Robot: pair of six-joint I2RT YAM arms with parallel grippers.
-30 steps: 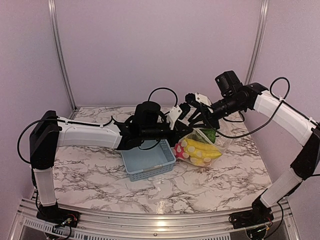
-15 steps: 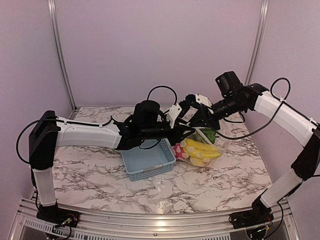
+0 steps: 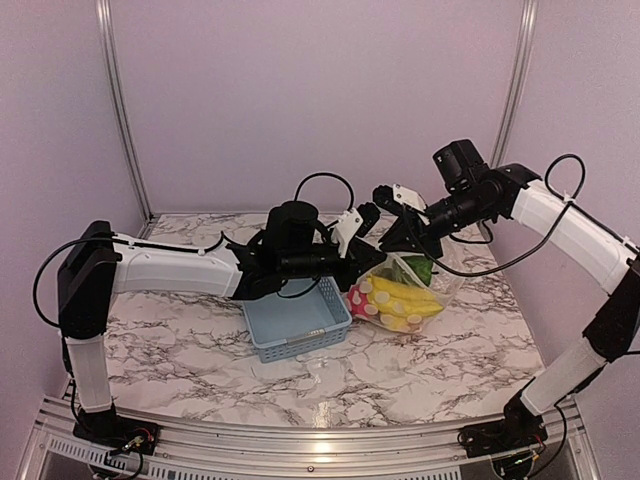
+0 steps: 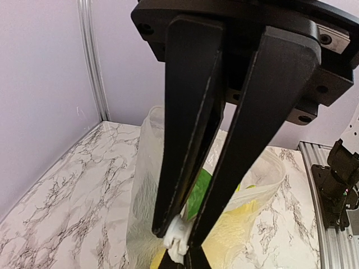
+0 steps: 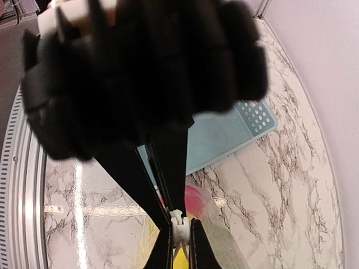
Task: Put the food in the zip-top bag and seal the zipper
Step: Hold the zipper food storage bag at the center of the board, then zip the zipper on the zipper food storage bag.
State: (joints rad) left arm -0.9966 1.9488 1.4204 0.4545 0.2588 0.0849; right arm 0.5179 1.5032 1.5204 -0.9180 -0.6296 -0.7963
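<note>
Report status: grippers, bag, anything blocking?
Left gripper and right gripper both shut on the zipper. Food inside the bag; seal not confirmed. Basket beside bag, nothing in the way.

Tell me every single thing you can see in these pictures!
zip-top bag: one, clear, on the table right of the basket, mouth held up
zipper: one, pale strip, at the bag's mouth, pinched by both grippers
bananas: one bunch, yellow, inside the bag
green piece: one, green, inside the bag behind the bananas
pink-red piece: one, with white spots, inside the bag at its left end
basket: one, blue, middle of the table
table: one, white marble with grey veins
frame posts: two, silver, back corners
arms: two, white and black, reaching in from both sides
left gripper: one, black, shut on the zipper
right gripper: one, black, shut on the zipper
</note>
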